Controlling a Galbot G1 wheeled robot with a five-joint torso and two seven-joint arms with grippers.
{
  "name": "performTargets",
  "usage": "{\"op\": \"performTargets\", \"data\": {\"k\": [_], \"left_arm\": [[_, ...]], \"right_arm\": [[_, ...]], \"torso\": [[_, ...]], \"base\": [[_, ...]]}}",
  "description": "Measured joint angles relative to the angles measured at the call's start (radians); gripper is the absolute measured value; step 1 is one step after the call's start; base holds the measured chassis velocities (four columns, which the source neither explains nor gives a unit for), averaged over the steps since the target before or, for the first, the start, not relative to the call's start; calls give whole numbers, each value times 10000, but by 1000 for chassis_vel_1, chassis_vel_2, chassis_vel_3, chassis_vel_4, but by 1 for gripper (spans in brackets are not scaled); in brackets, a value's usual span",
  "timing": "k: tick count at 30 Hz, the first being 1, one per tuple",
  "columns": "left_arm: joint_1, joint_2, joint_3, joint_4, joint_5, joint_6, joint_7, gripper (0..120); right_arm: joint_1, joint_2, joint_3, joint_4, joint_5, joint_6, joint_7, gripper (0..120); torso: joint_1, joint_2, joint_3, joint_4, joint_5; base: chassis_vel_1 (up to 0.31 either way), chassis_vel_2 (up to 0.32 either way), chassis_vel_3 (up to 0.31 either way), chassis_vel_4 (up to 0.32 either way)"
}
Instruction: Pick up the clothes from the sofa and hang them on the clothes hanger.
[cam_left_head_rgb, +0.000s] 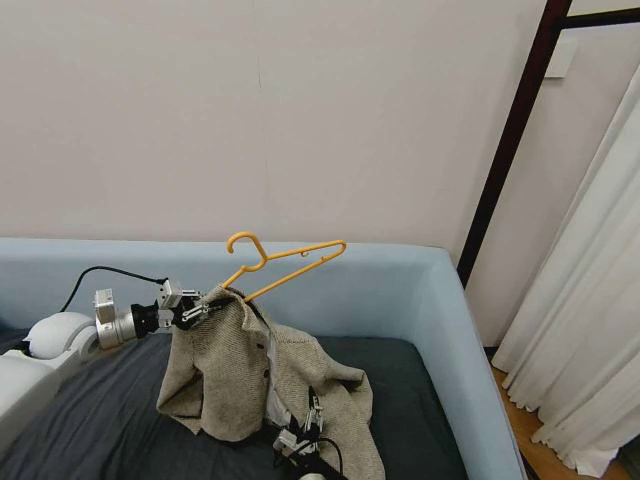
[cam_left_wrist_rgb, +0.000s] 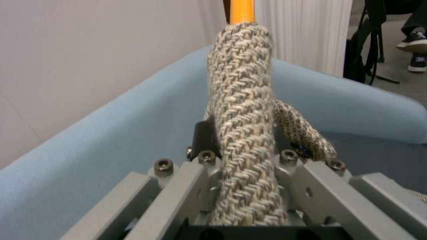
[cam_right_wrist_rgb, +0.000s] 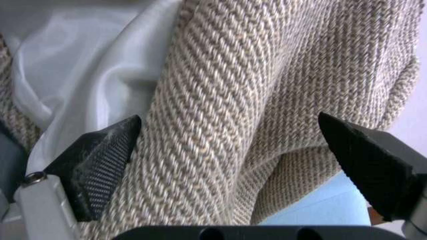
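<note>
One hanger (cam_left_head_rgb: 285, 262), jacket (cam_left_head_rgb: 230, 370) in left end effector (cam_left_head_rgb: 207, 306)

The left gripper (cam_left_head_rgb: 207, 307) clamps the jacket (cam_left_head_rgb: 250, 385) shoulder above the sofa (cam_left_head_rgb: 400, 280) seat; the hanger (cam_left_head_rgb: 290, 262) juts out before the sofa back.

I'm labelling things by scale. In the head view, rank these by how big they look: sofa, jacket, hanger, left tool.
1. sofa, spanning most of the width
2. jacket
3. hanger, long but thin
4. left tool, smallest, at about the same depth as the hanger
</note>
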Motion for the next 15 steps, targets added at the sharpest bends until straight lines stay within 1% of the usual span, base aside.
{"op": "performTargets", "data": {"k": [9, 15], "left_arm": [[-41, 33, 0, -11, -26, 23, -9, 7], [-12, 94, -29, -55, -45, 23, -10, 7]], "right_arm": [[-251, -76, 10, -165, -103, 33, -48, 100], [-352, -77, 272, -276, -427, 27, -28, 100]], "torso": [[0, 0, 0, 0, 0], [0, 0, 0, 1, 1]], "base": [[0, 0, 0, 0], [0, 0, 0, 0]]}}
